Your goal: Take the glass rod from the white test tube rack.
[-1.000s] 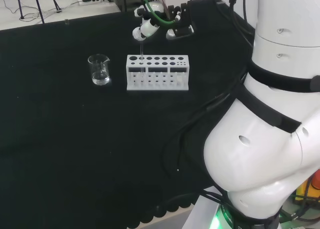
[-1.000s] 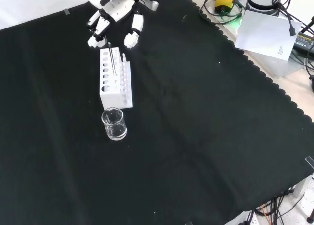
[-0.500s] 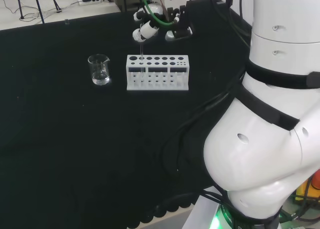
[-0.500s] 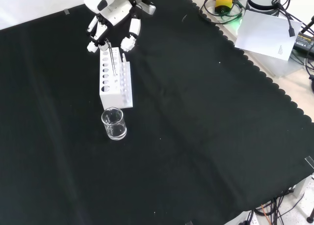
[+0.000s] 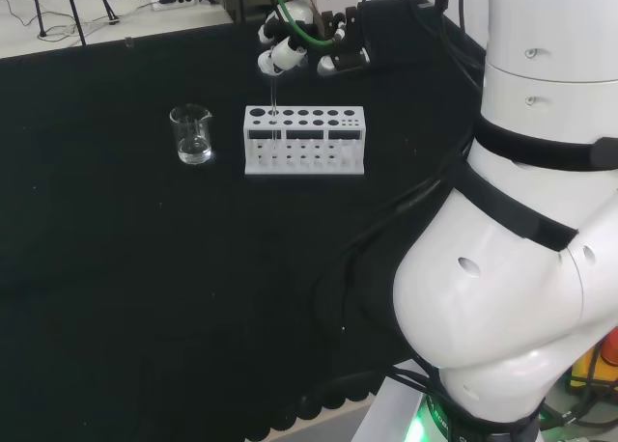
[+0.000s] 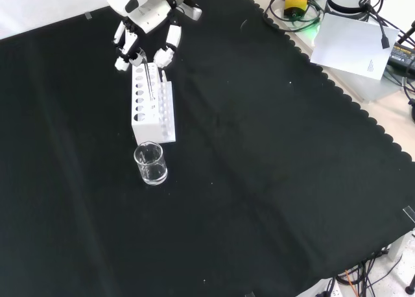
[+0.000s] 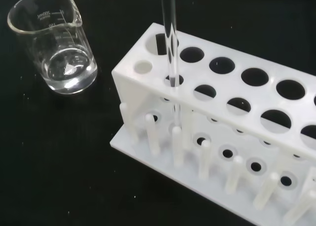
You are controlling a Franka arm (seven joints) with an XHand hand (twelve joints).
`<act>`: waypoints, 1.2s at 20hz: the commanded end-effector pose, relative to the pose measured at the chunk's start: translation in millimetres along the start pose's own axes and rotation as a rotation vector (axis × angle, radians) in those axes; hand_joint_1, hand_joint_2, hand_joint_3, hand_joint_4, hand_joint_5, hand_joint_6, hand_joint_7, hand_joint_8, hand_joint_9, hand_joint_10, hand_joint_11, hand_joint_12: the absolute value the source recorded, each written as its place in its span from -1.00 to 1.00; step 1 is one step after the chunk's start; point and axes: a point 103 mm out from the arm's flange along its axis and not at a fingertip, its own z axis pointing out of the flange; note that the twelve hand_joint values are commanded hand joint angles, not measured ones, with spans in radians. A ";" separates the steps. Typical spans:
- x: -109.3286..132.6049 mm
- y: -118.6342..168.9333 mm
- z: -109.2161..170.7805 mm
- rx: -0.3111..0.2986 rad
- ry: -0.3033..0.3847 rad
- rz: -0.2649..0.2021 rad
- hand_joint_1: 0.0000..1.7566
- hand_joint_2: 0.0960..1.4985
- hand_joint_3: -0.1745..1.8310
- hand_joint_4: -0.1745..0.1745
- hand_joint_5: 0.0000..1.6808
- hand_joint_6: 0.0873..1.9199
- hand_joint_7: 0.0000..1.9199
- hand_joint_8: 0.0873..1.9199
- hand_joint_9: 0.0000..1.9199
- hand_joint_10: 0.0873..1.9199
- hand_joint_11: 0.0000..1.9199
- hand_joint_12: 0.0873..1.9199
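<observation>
In the front view, nearest the camera on the black cloth, stands a small clear glass beaker; the wrist view shows a little clear liquid in its bottom. Just beyond it lies the white test tube rack, running lengthwise away from the camera, with rows of round holes on top and a row of pegs along its right side. The glass rod stands upright in a hole toward the rack's near end; in the wrist view it passes down through a small hole in the top plate. The hand hangs over the rack's near end, its fingers bent downward around the rod's top; I cannot tell whether they touch it.
</observation>
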 end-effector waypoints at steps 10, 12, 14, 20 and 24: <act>9.6 14.8 0.8 -0.069 -0.026 -0.023 0.02 0.21 -0.22 -1.00 -0.09 -0.09 0.10 -0.13 0.33 -0.11 -0.10 0.22; 8.9 18.1 3.2 -0.093 -0.016 -0.017 0.15 0.37 -0.48 -0.87 -0.07 0.18 0.13 -0.12 0.38 -0.12 -0.04 0.20; 6.0 20.0 1.7 -0.144 0.012 0.000 0.23 0.48 -0.67 -0.95 -0.04 0.26 0.15 -0.11 0.45 -0.14 0.08 0.14; 7.0 11.1 -29.9 -0.449 0.114 -0.006 0.48 -0.14 -0.12 -1.00 0.29 -0.20 0.28 0.03 0.69 -0.07 0.57 -0.25; 17.4 -0.4 -58.2 -0.481 0.102 -0.010 0.51 -0.38 0.10 -1.00 0.44 -0.35 0.37 -0.01 0.77 -0.21 0.65 -0.29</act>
